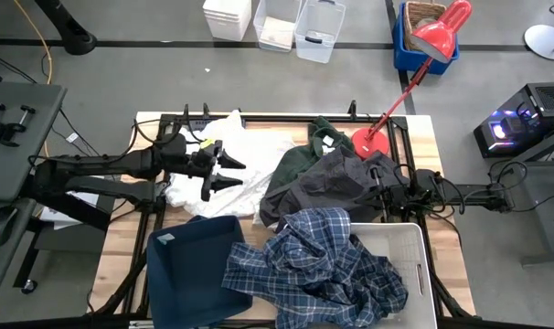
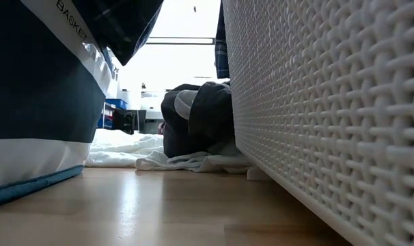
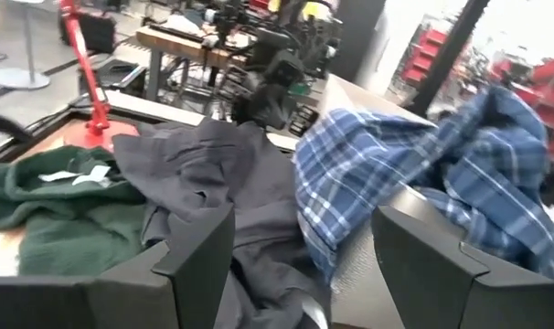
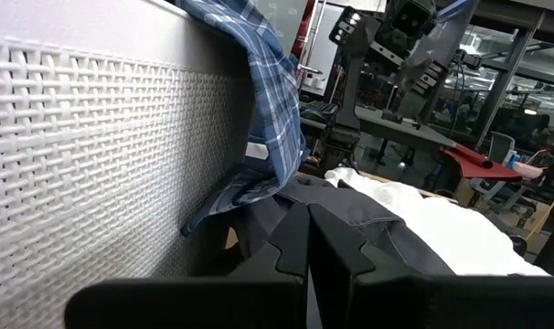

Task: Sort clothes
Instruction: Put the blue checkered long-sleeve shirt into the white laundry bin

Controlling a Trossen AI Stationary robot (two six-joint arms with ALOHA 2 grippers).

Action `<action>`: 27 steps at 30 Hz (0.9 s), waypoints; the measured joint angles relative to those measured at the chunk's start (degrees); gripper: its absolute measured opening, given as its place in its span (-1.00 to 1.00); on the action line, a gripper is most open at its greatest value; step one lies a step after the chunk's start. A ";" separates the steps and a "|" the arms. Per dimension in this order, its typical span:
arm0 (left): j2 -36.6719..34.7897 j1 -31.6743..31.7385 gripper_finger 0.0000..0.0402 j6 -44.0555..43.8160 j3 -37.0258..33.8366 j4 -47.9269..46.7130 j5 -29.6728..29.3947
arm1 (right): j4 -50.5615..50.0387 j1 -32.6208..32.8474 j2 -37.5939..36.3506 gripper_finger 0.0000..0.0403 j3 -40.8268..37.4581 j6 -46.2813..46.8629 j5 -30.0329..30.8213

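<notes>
A blue-and-white plaid shirt (image 1: 314,260) lies draped over the rims of the white plastic bin (image 1: 416,239) and the navy fabric bin (image 1: 181,274). A dark grey jacket (image 1: 327,187) lies crumpled mid-table, partly on a dark green hoodie (image 1: 300,155). White cloth pieces (image 1: 245,151) lie spread to their left. My left gripper (image 1: 233,175) hovers open and empty over the white cloth, facing the jacket (image 3: 213,164). My right gripper (image 1: 373,187) is shut at the jacket's right edge (image 4: 387,238), beside the white bin's wall (image 4: 94,137). My right gripper comes in level from the table's right, its shut fingers (image 4: 295,247) at the grey jacket's right edge. I cannot tell whether they touch the jacket or hold any cloth.
A red desk lamp (image 1: 368,142) stands on the table's far right, its arm reaching back over the edge. The two bins fill the near side. Black frame rails (image 1: 259,117) run along the far edge. Plastic boxes (image 1: 300,27) stand on the floor beyond.
</notes>
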 joint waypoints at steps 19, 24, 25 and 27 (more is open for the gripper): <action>3.22 -13.13 0.22 21.28 0.04 -6.10 -11.50 | 0.00 0.00 0.00 -1.00 0.00 -0.01 0.00; 5.91 -15.02 0.22 22.52 0.04 -5.64 -11.61 | 0.01 0.00 0.00 -1.00 0.01 0.00 0.00; 6.36 -15.45 0.22 22.63 0.04 -5.59 -11.61 | 0.01 0.00 0.00 -1.00 0.01 -0.01 0.00; 7.43 -16.31 0.22 22.65 0.04 -4.41 -11.63 | 0.01 0.00 0.00 -1.00 0.00 -0.01 0.00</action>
